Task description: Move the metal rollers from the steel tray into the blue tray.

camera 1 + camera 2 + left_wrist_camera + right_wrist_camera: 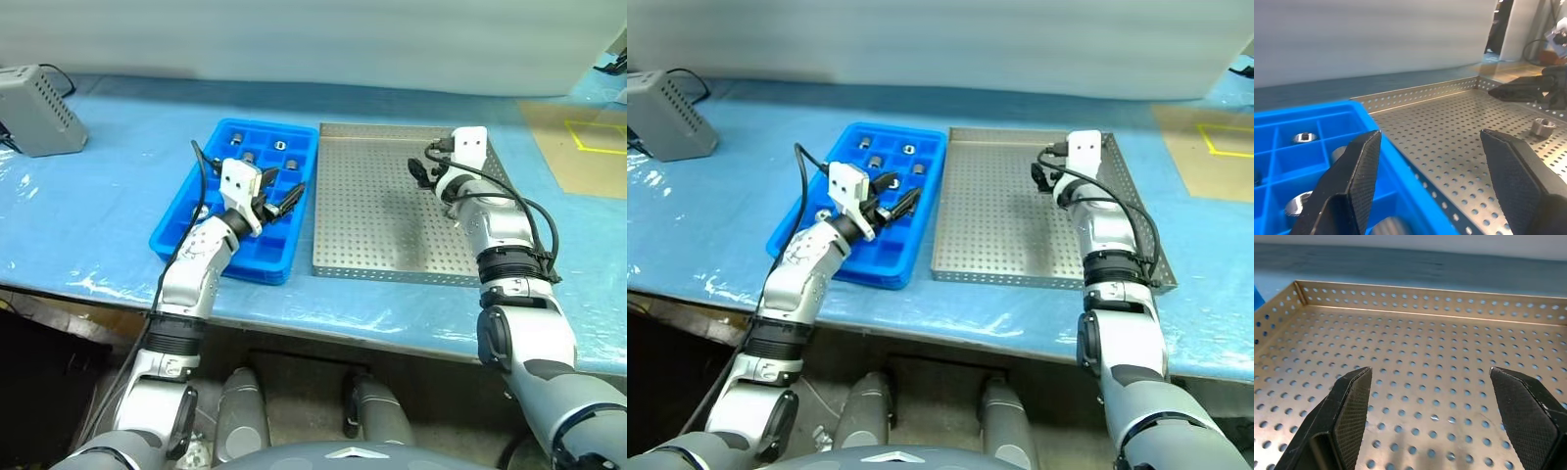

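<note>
The right gripper (1430, 416) hangs low over the steel tray (372, 225), jaws spread wide with nothing between them, only bare perforated floor ahead. The left gripper (1432, 181) sits over the blue tray's (828, 176) right side, equally wide and empty, pointing across toward the steel tray. From its wrist view one roller (1542, 127) stands on the steel floor, just beside the right gripper's dark fingers. As I see it, the risk is that the right arm's fingers knock that roller sideways, since it isn't in line between them; it could roll off toward the rim. Both arms going for the same piece could also clash. Count: one roller visible in the steel tray, about six rollers (877, 161) in the blue compartments, two trays, two grippers.
</note>
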Controlling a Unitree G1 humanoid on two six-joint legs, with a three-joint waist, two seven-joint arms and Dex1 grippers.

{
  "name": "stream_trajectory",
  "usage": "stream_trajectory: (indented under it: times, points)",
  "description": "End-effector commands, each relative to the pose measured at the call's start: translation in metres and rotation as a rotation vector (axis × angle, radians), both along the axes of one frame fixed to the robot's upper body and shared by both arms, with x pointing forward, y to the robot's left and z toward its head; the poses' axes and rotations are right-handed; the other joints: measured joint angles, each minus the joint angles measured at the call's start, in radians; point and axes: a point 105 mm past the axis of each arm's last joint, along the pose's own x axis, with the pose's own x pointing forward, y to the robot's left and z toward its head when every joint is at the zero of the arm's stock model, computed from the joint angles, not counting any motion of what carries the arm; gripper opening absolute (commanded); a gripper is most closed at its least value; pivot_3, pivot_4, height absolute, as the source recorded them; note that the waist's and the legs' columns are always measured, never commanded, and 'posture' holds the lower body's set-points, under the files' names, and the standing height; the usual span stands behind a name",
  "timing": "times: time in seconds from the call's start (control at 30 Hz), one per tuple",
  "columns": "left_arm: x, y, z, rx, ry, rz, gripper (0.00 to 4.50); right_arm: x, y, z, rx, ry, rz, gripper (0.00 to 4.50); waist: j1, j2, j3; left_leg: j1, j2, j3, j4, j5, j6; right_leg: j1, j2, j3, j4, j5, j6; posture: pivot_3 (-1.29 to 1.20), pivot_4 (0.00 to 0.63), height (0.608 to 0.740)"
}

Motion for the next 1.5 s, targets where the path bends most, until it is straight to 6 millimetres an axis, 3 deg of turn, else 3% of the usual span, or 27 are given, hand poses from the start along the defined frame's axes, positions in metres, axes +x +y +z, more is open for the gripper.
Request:
stream_trajectory:
  times: [0.03,0.23,0.33,0.43,0.7,0.87,1.0,1.13,1.27,1.33,1.43,1.5]
  points:
    - [-0.002,-0.006,0.012,-0.004,-0.052,-0.026,3.44,-0.002,-0.004,0.012,0.005,-0.035,-0.009,3.96,-0.007,0.0,0.0,0.0,0.0,0.0,0.0,0.0,0.0,0.0,0.0,0.0,0.0,0.0,0.0,-0.18,0.15,0.74]
    - [-0.001,-0.006,0.006,0.006,-0.035,-0.028,3.44,-0.003,-0.005,-0.002,0.005,0.02,-0.015,3.96,-0.024,0.0,0.0,0.0,0.0,0.0,0.0,0.0,0.0,0.0,0.0,0.0,0.0,0.0,0.0,-0.18,0.15,0.74]
    - [-0.001,-0.006,0.006,0.01,-0.036,-0.028,3.44,-0.005,-0.026,-0.018,-0.031,0.081,-0.117,3.96,-0.023,0.0,0.0,0.0,0.0,0.0,0.0,0.0,0.0,0.0,0.0,0.0,0.0,0.0,0.0,-0.17,0.15,0.74]
    - [-0.002,-0.004,0.005,0.011,-0.034,-0.023,3.44,-0.008,-0.034,-0.025,-0.021,0.112,-0.134,3.96,-0.021,0.0,0.0,0.0,-0.001,0.0,0.0,0.0,0.001,0.0,0.0,0.0,0.0,0.0,0.0,-0.17,0.15,0.74]
    - [-0.005,-0.004,0.005,0.011,-0.035,-0.024,3.44,-0.013,-0.036,-0.025,-0.085,0.122,-0.132,3.96,-0.023,0.0,0.0,-0.001,-0.002,0.0,0.001,-0.001,0.002,0.0,-0.001,0.0,0.0,0.0,0.0,-0.16,0.15,0.74]
    - [-0.004,-0.006,0.008,0.01,-0.042,-0.029,3.44,-0.017,-0.024,-0.036,-0.073,0.177,-0.104,3.96,-0.023,0.0,0.0,-0.001,-0.002,0.0,0.001,-0.001,0.002,0.0,-0.001,0.001,0.0,0.0,0.001,-0.17,0.15,0.74]
    - [-0.005,-0.006,0.009,0.012,-0.044,-0.033,3.44,-0.018,-0.016,-0.039,-0.009,0.178,-0.102,3.05,-0.025,0.001,0.0,0.0,-0.003,0.0,0.001,-0.001,0.002,0.0,-0.001,0.001,0.0,0.0,0.001,-0.17,0.15,0.74]
    - [-0.005,-0.006,0.009,0.01,-0.045,-0.034,3.44,-0.021,-0.014,-0.045,-0.017,0.196,-0.099,1.68,-0.023,0.001,0.0,0.0,-0.003,0.0,0.0,-0.001,0.002,0.0,-0.001,0.001,0.0,-0.001,0.002,-0.17,0.15,0.74]
    - [-0.004,-0.006,0.009,0.01,-0.044,-0.035,3.44,-0.021,-0.012,-0.045,-0.013,0.191,-0.098,1.66,-0.023,0.001,0.0,-0.001,-0.003,0.0,0.001,-0.001,0.002,0.0,-0.001,0.001,-0.001,-0.002,0.004,-0.17,0.15,0.74]
    - [-0.004,-0.006,0.01,0.012,-0.047,-0.035,3.44,-0.017,-0.003,-0.032,0.026,0.123,-0.072,1.66,-0.023,0.001,0.0,-0.001,-0.003,0.0,0.001,-0.001,0.002,0.0,-0.001,0.001,-0.001,-0.003,0.006,-0.17,0.15,0.74]
    - [-0.004,-0.003,0.013,0.01,-0.057,-0.028,3.44,-0.013,0.02,-0.004,0.089,-0.003,0.013,1.66,-0.028,0.001,0.0,0.0,-0.003,0.0,0.0,-0.001,0.002,-0.001,-0.001,0.001,-0.001,-0.003,0.006,-0.16,0.15,0.74]
    - [-0.005,0.001,0.016,0.008,-0.07,-0.02,3.44,-0.012,0.045,0.01,0.109,-0.058,0.114,1.66,-0.029,0.001,0.0,-0.001,-0.003,0.0,0.0,-0.001,0.002,-0.002,-0.001,0.001,0.0,-0.003,0.006,-0.13,0.15,0.74]
